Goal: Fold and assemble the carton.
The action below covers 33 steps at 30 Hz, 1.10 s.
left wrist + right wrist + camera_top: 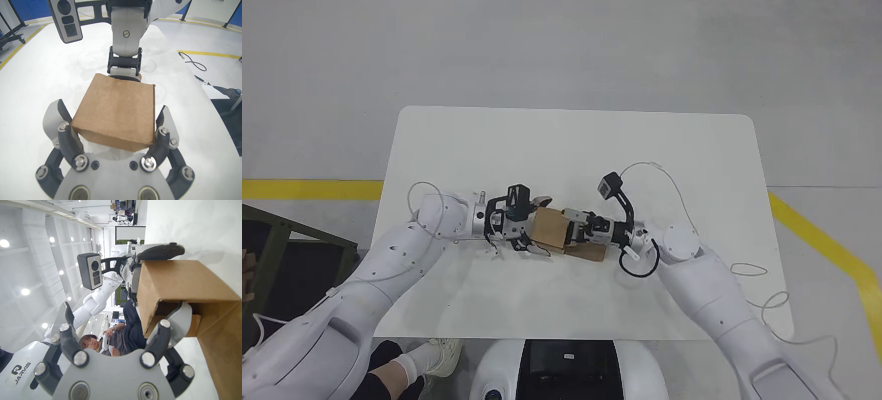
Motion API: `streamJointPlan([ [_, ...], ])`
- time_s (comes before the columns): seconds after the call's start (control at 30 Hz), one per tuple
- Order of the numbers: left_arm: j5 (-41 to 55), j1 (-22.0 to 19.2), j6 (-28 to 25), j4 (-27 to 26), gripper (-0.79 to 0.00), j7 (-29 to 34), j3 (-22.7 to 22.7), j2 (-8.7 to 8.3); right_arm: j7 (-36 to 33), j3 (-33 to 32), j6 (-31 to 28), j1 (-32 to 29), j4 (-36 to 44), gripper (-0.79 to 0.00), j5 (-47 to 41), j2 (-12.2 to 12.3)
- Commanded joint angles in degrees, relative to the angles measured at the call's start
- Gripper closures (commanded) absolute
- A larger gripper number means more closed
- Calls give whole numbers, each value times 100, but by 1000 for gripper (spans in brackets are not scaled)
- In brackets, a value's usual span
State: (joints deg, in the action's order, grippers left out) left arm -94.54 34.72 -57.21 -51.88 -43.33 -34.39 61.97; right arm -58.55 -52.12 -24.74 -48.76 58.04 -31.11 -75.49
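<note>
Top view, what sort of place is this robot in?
Probably a robotics lab or test hall: a high room with round ceiling lights, yellow tape lines on the grey floor beside the white table, and blue partition screens behind.

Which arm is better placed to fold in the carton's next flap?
Probably right: the right gripper is open, one finger inside the open end of the carton, while the left gripper is open too, with the carton between its fingers.

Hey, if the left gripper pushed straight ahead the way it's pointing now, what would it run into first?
The carton: it sits between the fingers of the left gripper, close ahead of the palm. Behind it comes the right gripper at the carton's far end, depth unclear.
</note>
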Motion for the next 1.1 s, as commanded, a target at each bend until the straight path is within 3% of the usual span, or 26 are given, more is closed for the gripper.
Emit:
streamJointPlan([
  [0.0,40,8,-14,4,-785,36,-18,3,-6,-5,-6,18,-27,-785,-7,-8],
  [0.83,603,144,-35,24,-785,652,-341,33,-95,-171,61,91,-21,-785,267,-18],
  [1.07,675,171,-27,33,-785,767,-402,47,-36,-766,27,-243,391,-785,600,209],
])
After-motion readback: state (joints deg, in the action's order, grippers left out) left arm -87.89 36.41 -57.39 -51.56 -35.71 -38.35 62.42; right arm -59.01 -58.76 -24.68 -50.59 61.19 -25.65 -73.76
